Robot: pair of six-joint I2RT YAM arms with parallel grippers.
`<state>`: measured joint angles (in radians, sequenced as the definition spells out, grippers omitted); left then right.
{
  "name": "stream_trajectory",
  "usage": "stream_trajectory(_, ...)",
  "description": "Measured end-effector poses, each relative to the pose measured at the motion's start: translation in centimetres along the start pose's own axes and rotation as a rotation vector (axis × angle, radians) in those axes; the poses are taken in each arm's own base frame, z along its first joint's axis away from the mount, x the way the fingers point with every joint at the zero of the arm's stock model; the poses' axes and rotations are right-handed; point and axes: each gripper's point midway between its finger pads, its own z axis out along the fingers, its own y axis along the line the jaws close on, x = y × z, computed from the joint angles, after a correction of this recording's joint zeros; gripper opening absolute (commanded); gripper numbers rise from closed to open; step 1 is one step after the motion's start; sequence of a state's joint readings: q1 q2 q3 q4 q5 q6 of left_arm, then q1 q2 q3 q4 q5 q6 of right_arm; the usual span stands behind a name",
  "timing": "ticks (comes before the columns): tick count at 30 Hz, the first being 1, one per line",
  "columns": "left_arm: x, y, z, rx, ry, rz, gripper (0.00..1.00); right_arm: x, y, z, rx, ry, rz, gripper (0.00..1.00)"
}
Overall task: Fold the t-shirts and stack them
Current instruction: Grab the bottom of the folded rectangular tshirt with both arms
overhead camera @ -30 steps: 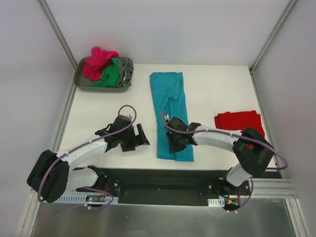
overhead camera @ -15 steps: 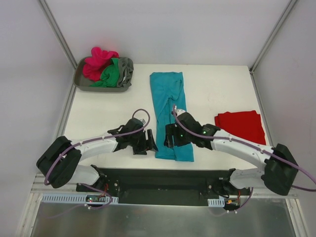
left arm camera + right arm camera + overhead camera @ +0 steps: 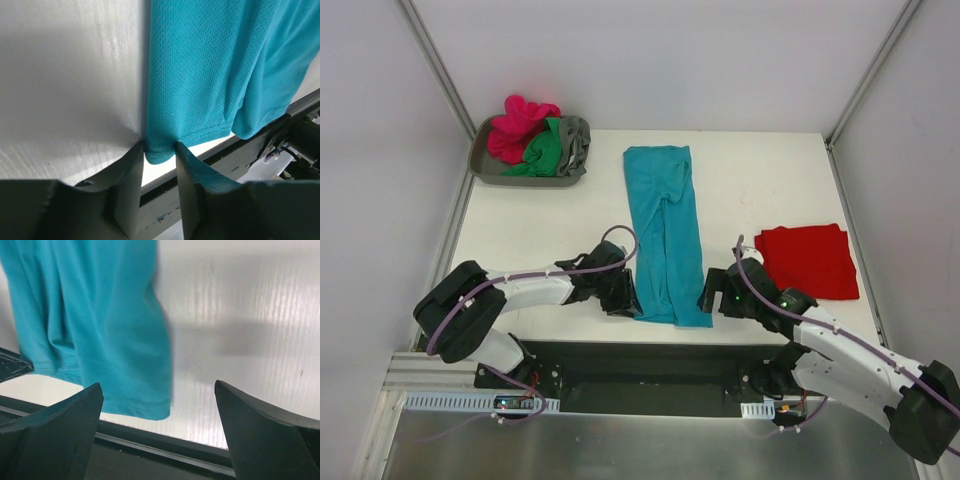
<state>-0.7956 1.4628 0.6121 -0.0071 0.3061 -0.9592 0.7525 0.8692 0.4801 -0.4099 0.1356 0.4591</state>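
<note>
A teal t-shirt (image 3: pixel 665 235) lies as a long narrow strip down the middle of the table, hem toward me. My left gripper (image 3: pixel 631 299) is at its near left corner. In the left wrist view the fingers (image 3: pixel 131 167) are closing on that bunched hem corner of the teal t-shirt (image 3: pixel 210 75). My right gripper (image 3: pixel 710 297) stands wide open just right of the near right corner. In its wrist view the teal t-shirt (image 3: pixel 100 315) lies partly between the spread fingertips (image 3: pixel 90 400), untouched. A folded red t-shirt (image 3: pixel 808 260) rests at the right.
A grey tray (image 3: pixel 483 166) at the back left holds crumpled magenta (image 3: pixel 520 125), green (image 3: pixel 545 152) and grey (image 3: pixel 577 140) shirts. The table's near edge and a black rail (image 3: pixel 650 365) run just below both grippers.
My left gripper slid right to the teal shirt's near left corner and is closing on it. My right gripper opened, let go of the shirt and drew back to the right.
</note>
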Motion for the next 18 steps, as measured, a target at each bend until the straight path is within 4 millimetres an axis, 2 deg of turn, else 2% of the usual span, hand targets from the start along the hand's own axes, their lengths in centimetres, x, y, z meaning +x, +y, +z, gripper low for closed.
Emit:
stream_trajectory(4, 0.4, 0.2, 0.3, -0.013, 0.012, -0.018, 0.2, 1.7, -1.2, 0.4, 0.004, 0.032, 0.064, 0.81)
stream_trajectory(7, 0.4, 0.3, 0.5, -0.019, 0.016, -0.031, 0.0, 3.1, -1.2, 0.6, -0.014, 0.087, 0.096, 0.79)
stream_trajectory(13, 0.4, 0.5, 0.8, -0.029, 0.016, -0.045, 0.0, 4.1, -0.4, 1.2, -0.051, 0.143, 0.14, 0.56)
stream_trajectory(18, 0.4, 0.5, 0.6, -0.043, -0.01, -0.029, 0.0, 4.8, 0.8, 1.6, -0.098, 0.196, 0.164, 0.28)
